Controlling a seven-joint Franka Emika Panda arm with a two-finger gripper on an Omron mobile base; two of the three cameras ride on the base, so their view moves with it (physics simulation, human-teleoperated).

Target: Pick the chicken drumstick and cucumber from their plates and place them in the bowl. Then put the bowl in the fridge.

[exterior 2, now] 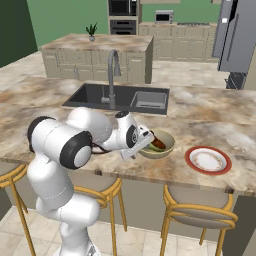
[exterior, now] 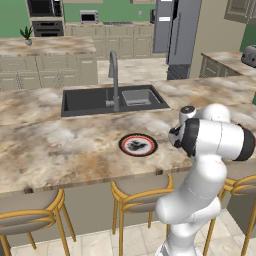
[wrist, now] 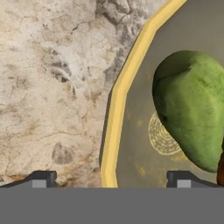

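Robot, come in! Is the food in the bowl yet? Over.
Fingers open, straddling the bowl rim. Cucumber and chicken drumstick inside the bowl. Nothing blocking.

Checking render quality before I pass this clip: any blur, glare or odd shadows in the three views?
Left base view: even flat light, plate sharp. Right base view: bowl partly hidden behind the open gripper. Hand view: very close, cucumber soft-textured with a shaded upper edge; no glare.

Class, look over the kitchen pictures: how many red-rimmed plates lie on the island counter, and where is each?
2. One plate with a dark centre lies near the counter's front edge, below the sink. The other plate, pale-centred, lies right of the bowl. Both look bare; the arm may hide more.
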